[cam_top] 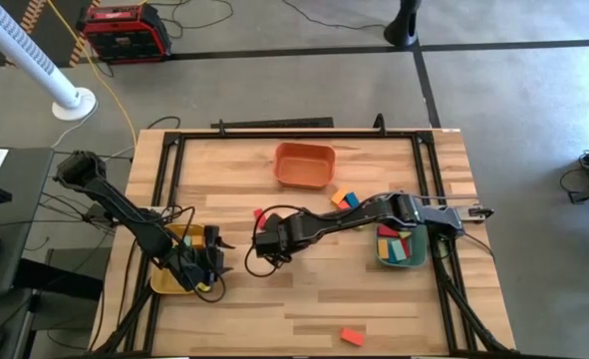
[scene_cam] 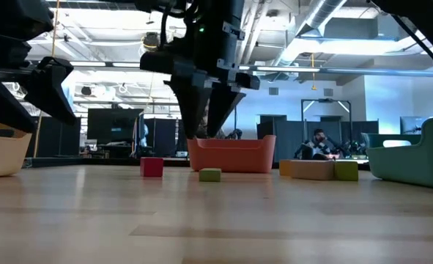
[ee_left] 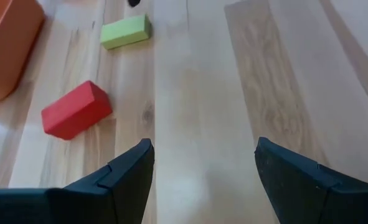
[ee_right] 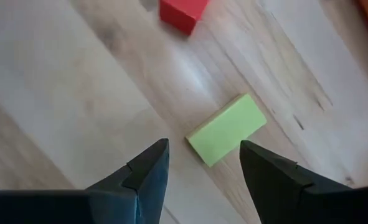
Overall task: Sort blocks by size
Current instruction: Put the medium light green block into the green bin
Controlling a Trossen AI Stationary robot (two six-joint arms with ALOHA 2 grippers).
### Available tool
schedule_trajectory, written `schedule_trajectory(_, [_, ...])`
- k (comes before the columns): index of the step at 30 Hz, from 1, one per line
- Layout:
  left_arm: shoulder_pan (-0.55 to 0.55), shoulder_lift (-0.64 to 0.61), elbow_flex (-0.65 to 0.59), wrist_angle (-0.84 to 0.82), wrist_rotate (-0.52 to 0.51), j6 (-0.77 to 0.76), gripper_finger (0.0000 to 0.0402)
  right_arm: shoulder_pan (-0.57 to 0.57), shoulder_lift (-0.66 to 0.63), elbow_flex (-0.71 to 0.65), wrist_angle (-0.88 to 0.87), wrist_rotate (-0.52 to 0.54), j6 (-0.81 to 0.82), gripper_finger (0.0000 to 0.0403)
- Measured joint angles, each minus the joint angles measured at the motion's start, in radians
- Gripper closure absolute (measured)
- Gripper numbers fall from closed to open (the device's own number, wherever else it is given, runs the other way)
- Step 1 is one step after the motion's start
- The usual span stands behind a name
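The blocks lie scattered over the worktop (cam_top: 304, 299). A green block (ee_right: 226, 129) rests on the bare wood near the middle, with a red block (ee_right: 180, 12) close by it. The right gripper (ee_right: 203, 165) hangs just above the green block, its fingers partly open on either side of it, not touching it and holding nothing. A few blocks, orange, blue and yellow, sit between the orange tray (cam_top: 305, 165) and the green tray (cam_top: 402, 247). The orange tray, toward the far edge, shows no block inside. The green tray, by the right edge, holds several coloured blocks. One red block (cam_top: 351, 336) lies alone near the front edge. The left gripper (ee_left: 202, 168), fingers wide apart and empty, hovers by the yellow tray (cam_top: 169, 269) at the left edge; what that tray holds cannot be told.
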Motion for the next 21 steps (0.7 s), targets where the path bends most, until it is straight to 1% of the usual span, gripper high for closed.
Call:
schedule_trajectory(4, [0.000, 0.000, 0.000, -0.001, 0.026, 0.034, 0.0134, -0.001, 0.014, -0.003, 0.002, 0.002, 0.098, 0.0178])
schedule_trajectory(7, [0.000, 0.000, 0.000, -0.001, 0.034, 0.055, 0.0134, 0.002, 0.008, -0.048, 0.062, 0.008, 0.191, 0.0178])
schedule_trajectory(9, [0.000, 0.000, 0.000, 0.002, 0.046, 0.068, 0.0134, 0.003, 0.014, -0.052, 0.052, 0.018, 0.255, 0.0178])
schedule_trajectory(13, [0.000, 0.000, 0.000, 0.003, 0.051, 0.083, 0.0134, 0.002, 0.009, -0.064, 0.070, 0.035, 0.346, 0.0178])
schedule_trajectory(16, [0.000, 0.000, 0.000, 0.000, 0.058, 0.093, 0.0134, 0.002, 0.013, -0.079, 0.039, 0.045, 0.409, 0.0178])
schedule_trajectory(21, [0.000, 0.000, 0.001, 0.002, 0.096, 0.140, 0.0134, 0.001, 0.010, -0.127, 0.093, 0.049, 0.508, 0.0178])
